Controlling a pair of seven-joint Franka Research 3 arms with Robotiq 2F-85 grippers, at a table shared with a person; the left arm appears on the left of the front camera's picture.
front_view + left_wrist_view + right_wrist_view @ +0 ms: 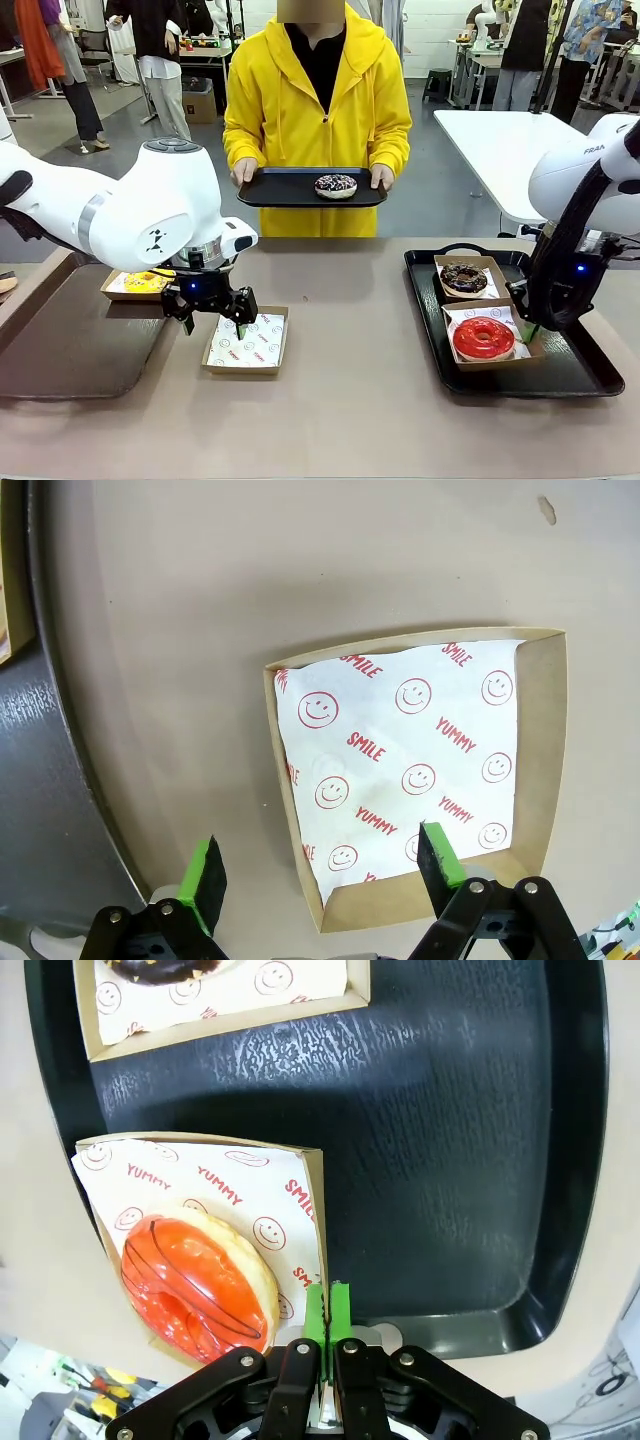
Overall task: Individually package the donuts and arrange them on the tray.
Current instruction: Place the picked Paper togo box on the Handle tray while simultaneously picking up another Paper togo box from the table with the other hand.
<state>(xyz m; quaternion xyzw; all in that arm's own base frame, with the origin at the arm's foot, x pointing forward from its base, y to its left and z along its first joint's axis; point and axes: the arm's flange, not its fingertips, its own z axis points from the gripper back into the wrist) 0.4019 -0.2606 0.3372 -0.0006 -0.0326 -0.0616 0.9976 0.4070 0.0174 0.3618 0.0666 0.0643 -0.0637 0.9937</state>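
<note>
A person at the far side holds a black tray [280, 190] carrying the dark sprinkled donut [335, 186]. On the right-hand black tray [580, 375] the chocolate donut [463, 278] and the red donut [483, 338] each lie in a paper-lined box. My right gripper [327, 1305] is shut on the side wall of the red donut's box [300, 1175], right beside the red donut [195, 1280]. Above an empty lined box [420, 770] hangs my left gripper [325, 865], open, its fingers straddling the box's left wall. The yellow donut [145, 282] sits in a box behind the left arm.
A dark tray [80, 350] lies at the table's left edge, its rim [50, 810] close beside my left gripper. Bare table stretches between the empty box [247, 340] and the right tray. A white table stands off to the right behind.
</note>
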